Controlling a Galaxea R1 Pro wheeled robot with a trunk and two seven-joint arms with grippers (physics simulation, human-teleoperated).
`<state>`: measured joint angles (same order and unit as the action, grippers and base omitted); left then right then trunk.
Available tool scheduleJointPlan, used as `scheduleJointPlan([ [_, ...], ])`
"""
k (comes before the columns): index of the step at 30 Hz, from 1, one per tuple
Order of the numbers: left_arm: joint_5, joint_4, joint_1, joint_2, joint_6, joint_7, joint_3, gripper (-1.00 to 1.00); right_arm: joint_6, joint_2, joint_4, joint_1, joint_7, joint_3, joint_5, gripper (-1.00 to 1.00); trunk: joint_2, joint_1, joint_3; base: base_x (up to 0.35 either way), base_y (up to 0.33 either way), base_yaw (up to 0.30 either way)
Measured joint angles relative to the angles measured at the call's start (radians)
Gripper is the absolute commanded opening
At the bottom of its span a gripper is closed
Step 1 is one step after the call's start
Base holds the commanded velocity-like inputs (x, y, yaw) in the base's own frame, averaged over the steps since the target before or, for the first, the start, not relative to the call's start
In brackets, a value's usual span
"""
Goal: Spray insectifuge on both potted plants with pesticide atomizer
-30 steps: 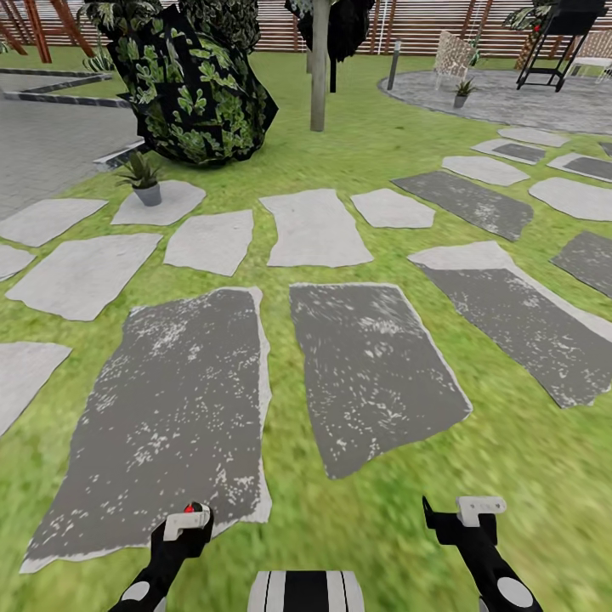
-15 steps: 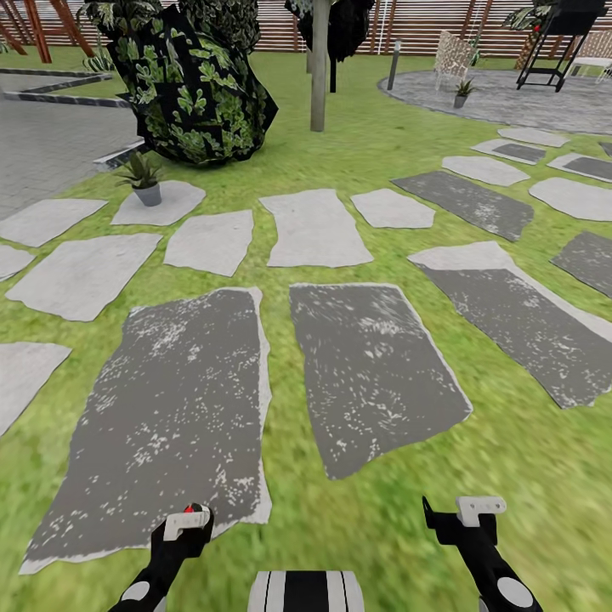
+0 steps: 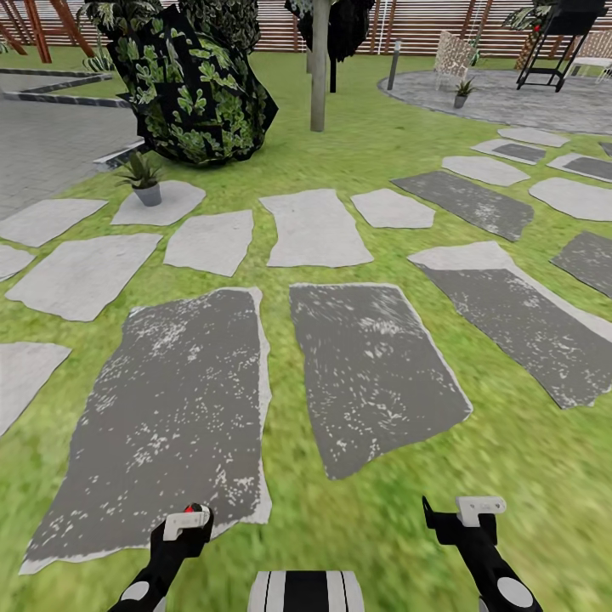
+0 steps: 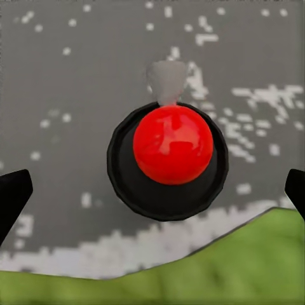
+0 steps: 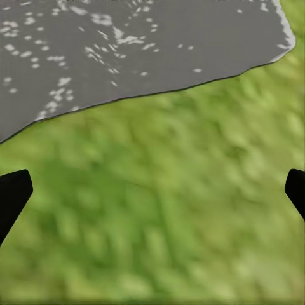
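Down at the near edge of the head view, the left gripper (image 3: 189, 520) carries the pesticide atomizer (image 3: 196, 509), whose red top peeks just above the pale finger plate. Its wrist camera looks straight down onto the bottle: a red cap on a round black body (image 4: 168, 159), sitting midway between the two dark fingers (image 4: 11, 197) at the picture's edges. Those tips stand wide of the bottle there, so whether the jaws actually press on it cannot be told. Below the bottle lies the edge of a dark speckled paving stone (image 3: 161, 416), where it meets the lawn (image 3: 374, 510).

The right gripper (image 3: 466, 513) hangs over grass with nothing in it, its fingers spread far apart in its wrist view (image 5: 13, 194), with a corner of another dark stone (image 3: 370, 365) beyond.

Further out, pale stepping stones (image 3: 310, 225) cross the grass. One potted plant (image 3: 143, 177) stands on a pale stone at the left, just in front of a large dark-leaved shrub (image 3: 191, 81). The second potted plant (image 3: 463, 90) sits far off on the round grey patio (image 3: 510, 100), near a white chair (image 3: 453, 58). A tree trunk (image 3: 319, 64), a bollard lamp (image 3: 393, 65) and the slatted fence (image 3: 416, 25) close the scene.
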<state>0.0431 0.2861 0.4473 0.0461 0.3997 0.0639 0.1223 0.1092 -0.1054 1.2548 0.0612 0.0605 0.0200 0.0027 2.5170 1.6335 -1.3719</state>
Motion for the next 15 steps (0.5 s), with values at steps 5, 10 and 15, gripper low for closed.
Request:
scheduleJointPlan([
  [5,0.000,0.000,0.000,0.001,-0.001,0.000,0.001,1.00,0.000,0.000,0.000,0.000,0.000,0.000,0.000,1.00,0.000,0.000,0.000,0.031,0.000,0.000],
  [10,0.000,0.000,0.000,0.000,-0.001,0.000,0.001,1.00,0.000,0.000,0.000,0.000,0.000,0.000,0.000,1.00,0.000,0.000,0.000,0.039,0.000,0.000],
  [15,0.000,0.000,0.000,0.000,-0.001,0.000,0.001,1.00,0.000,0.000,0.000,0.000,0.000,0.000,0.000,1.00,0.000,0.000,0.000,0.004,0.000,0.000],
])
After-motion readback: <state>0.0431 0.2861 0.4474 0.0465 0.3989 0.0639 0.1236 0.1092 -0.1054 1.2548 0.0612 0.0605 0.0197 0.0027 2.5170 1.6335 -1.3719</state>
